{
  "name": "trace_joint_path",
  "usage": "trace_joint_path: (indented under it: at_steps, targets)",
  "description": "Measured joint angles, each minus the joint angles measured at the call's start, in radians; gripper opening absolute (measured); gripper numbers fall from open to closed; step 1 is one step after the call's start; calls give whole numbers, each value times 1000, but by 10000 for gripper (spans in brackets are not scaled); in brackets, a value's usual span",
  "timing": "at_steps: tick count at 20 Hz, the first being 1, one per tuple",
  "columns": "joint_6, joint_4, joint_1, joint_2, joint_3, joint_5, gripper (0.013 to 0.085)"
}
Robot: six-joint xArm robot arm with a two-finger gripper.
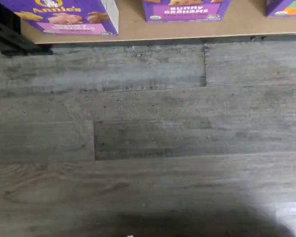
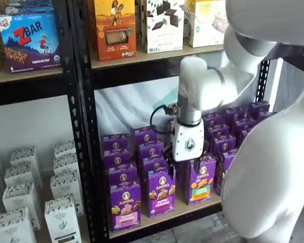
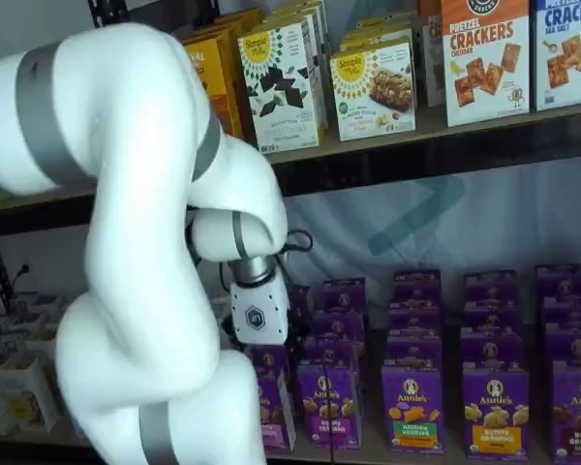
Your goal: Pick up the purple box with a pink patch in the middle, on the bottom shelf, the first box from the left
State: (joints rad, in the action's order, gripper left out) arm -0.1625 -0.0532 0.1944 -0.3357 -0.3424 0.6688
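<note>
purple box (image 2: 124,206) with the pink band sits upright at the front left of the bottom shelf (image 2: 164,216), operator, heading its row of matching boxes. right beside it you've got a bunny grahams box (image 2: 161,194), then one with a green-and-orange patch (image 2: 201,180). your end effector (image 2: 184,166) hangs in front of those middle rows, above and to the right of the target, apart from it, fingers spread to their widest and carrying nothing. in the wrist view the pink-banded box (image 1: 64,17) peeks over the shelf edge, grey plank floor (image 1: 148,148) filling the rest.
</note>
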Motion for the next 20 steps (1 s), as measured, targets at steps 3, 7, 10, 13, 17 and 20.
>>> trace_joint_path:
  at_steps: [3,7,10,13,17,20]
  targets:
    - [-14,0,18,98,2,-120,850]
    - [-50,24,37,237,-12,-264,850]
    - [-103,80,41,327,-34,-328,850]
    - [-103,70,50,405,-55,-385,850]
    - [-90,32,76,500,-88,-442,850]
    - [-102,21,99,559,-115,-466,850]
